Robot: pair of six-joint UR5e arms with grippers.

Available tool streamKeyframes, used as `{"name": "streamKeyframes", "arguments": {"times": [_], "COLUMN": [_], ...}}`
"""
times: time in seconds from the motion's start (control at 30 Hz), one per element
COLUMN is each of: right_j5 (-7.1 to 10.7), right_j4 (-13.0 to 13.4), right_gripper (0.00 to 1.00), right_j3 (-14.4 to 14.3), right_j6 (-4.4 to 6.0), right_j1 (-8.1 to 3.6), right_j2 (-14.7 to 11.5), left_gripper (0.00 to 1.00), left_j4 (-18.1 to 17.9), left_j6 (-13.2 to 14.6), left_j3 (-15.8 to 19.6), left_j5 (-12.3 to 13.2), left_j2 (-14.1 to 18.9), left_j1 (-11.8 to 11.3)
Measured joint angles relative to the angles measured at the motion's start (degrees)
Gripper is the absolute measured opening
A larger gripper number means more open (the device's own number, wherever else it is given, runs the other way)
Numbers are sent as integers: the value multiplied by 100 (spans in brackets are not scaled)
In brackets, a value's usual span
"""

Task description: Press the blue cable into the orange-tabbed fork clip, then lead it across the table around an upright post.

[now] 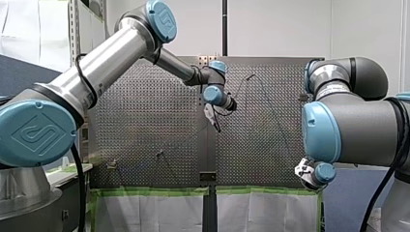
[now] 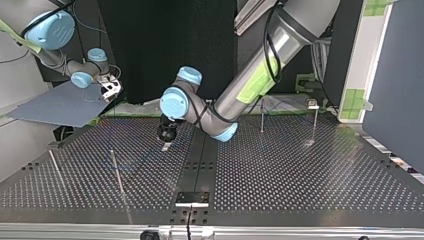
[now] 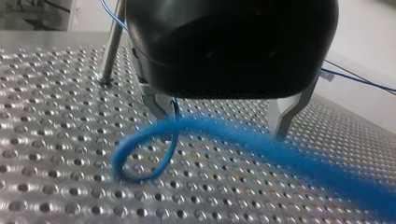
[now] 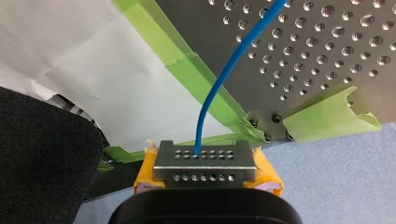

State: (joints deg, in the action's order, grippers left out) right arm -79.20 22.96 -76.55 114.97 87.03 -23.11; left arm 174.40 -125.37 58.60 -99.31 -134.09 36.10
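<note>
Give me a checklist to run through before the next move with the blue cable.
1. Clamp of right gripper on cable: ok.
2. Hold of left gripper on cable: not ok; jaws stand open.
3. Cable free of slack: not ok; a loop lies on the table by the left gripper.
4. Cable seated in fork clip: cannot tell; no clip shows clearly.
5. Cable led around a post: cannot tell.
</note>
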Motion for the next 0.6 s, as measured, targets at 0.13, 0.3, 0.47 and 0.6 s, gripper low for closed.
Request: {"name": "streamKeyframes", "arguments": {"times": [0.13,0.3,0.47,0.6], "right_j5": [1,1,2,4], "right_j4": [-4,-19,-26,-39], "right_gripper": [3,3,3,3], "right_j3": [0,-2,-1,-2], "right_j6": [0,-9,-16,-17], "right_j1": [-2,-2,-2,-2], "right_j2": [1,0,1,2], "left_gripper": [100,100,100,100], "left_j4": [222,506,624,681], "left_j6": [16,31,38,46], "left_j3": [0,0,0,0], "left_j5": [-6,-7,-5,3], "left_j2": [3,59,216,315], "left_j1": [-26,-62,-72,-43]}}
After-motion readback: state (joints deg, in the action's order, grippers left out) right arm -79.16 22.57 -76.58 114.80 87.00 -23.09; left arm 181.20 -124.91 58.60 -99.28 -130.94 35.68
